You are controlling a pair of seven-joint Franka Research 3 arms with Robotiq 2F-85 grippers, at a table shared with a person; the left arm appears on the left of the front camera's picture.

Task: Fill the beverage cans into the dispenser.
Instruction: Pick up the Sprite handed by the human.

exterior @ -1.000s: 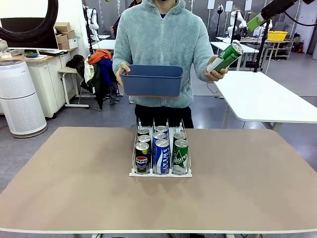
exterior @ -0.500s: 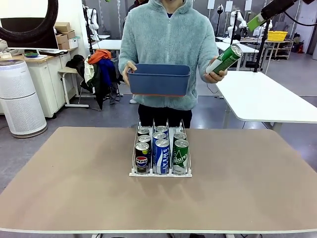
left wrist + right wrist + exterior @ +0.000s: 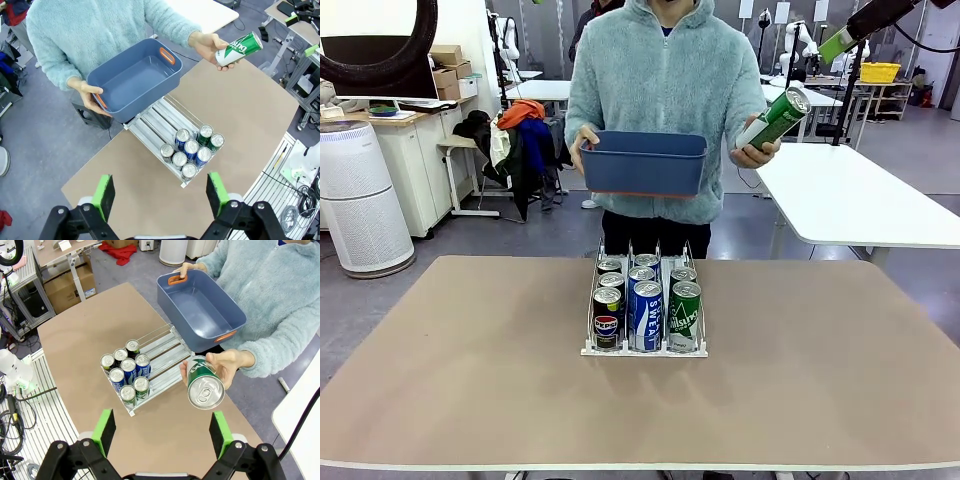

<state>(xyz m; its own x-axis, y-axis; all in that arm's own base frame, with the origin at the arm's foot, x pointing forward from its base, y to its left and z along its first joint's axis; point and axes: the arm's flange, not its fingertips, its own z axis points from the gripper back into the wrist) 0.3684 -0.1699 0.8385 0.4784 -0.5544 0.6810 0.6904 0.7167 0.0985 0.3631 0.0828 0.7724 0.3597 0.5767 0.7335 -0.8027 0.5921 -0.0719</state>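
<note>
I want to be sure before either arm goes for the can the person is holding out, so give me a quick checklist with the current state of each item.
1. Left gripper open, nothing between its pads: ok.
2. Right gripper open, nothing held: ok.
3. Green can offered within clear sight: ok, tilted in the person's hand beyond the table's far edge; whether it is within reach, cannot tell.
4. Free space in the dispenser: ok, the rear part of all three lanes is bare; cans fill the front end.
5. Path over the dispenser clear: not ok, the blue bin is held above its far end.
6. Blue bin emptied: ok in the wrist views.
</note>
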